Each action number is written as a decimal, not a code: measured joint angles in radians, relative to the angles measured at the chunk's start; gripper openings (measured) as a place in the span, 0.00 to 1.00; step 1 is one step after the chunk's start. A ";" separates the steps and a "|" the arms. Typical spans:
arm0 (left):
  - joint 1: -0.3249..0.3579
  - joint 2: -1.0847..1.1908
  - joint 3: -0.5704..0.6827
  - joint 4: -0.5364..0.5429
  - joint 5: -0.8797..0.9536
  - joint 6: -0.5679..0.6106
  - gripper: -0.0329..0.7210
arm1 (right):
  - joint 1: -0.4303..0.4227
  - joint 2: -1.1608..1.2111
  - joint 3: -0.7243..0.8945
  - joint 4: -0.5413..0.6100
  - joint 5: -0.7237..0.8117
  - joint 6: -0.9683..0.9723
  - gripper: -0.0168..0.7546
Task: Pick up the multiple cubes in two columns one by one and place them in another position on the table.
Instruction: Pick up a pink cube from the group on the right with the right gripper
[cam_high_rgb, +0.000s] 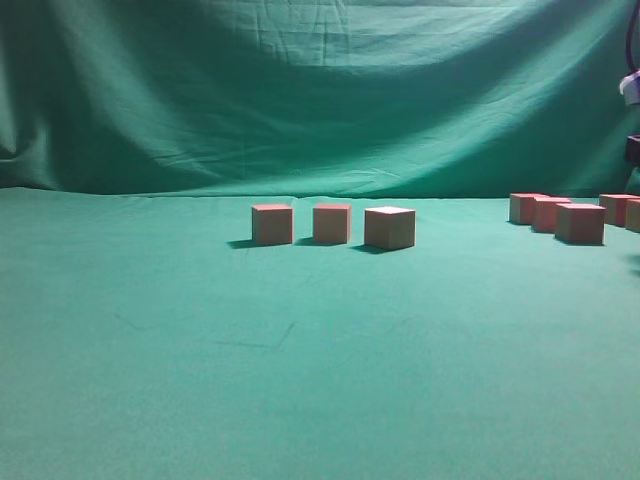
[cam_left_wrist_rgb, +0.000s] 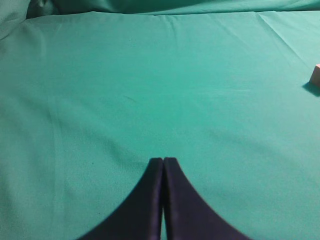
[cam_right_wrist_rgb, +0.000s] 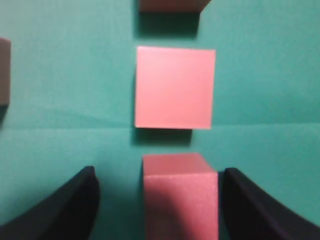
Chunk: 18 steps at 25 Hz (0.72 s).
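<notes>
Backdrop: we see a green cloth (cam_high_rgb: 320, 90) hung upright behind the work surface, filling the whole rear of the exterior view.
Backdrop condition: we note wrinkles and long sagging folds, with a deep fold at the far left.
Light: we find the cloth brighter at top centre and darker toward both upper corners.
Walls, floor, windows: hidden by the cloth.

Dim, green-tinted light falls from above and slightly right, so the small tan-sided, pink-topped wooden cubes (cam_high_rgb: 389, 227) throw short dark shadows to their left on the smooth green cloth counter (cam_high_rgb: 300, 380), and the wrinkled green cloth backdrop (cam_high_rgb: 320, 90) darkens toward its corners. The exterior view is grainy and soft. In the right wrist view the nearest cube (cam_right_wrist_rgb: 180, 197) and the black pincer fingers (cam_right_wrist_rgb: 65, 210) are blurred.
</notes>
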 joint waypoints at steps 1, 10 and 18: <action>0.000 0.000 0.000 0.000 0.000 0.000 0.04 | 0.000 0.001 -0.002 0.000 -0.002 0.005 0.53; 0.000 0.000 0.000 0.000 0.000 0.000 0.04 | 0.000 -0.011 -0.036 0.045 0.122 0.022 0.37; 0.000 0.000 0.000 0.000 0.000 0.000 0.04 | 0.134 -0.252 -0.155 0.209 0.357 -0.057 0.37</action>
